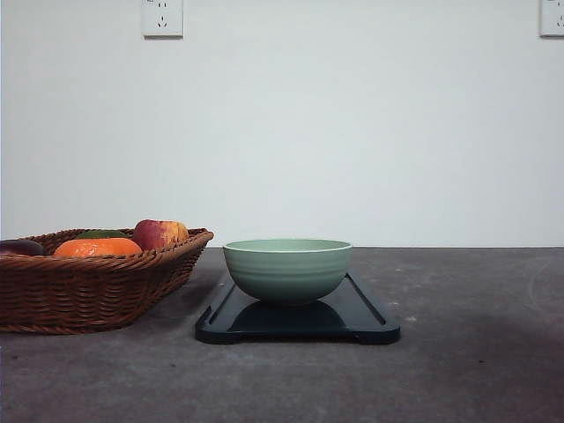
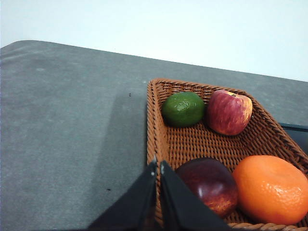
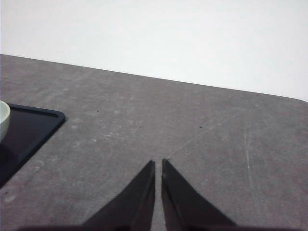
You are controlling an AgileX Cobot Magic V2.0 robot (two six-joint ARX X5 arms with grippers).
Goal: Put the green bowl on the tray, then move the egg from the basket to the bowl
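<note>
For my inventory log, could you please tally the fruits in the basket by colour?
Green: 1, the lime
Red-yellow: 1, the apple
Dark red: 1, the plum-like fruit
Orange: 1, the orange
Total: 4 in the basket

The front camera sits low at table height, facing the wall, with the tray (image 1: 361, 322) and basket (image 1: 97, 286) close ahead. The left wrist camera looks down into that basket (image 2: 159, 144) from nearby. The right wrist camera looks across bare table (image 3: 192, 134), catching the tray's corner (image 3: 33, 125).
</note>
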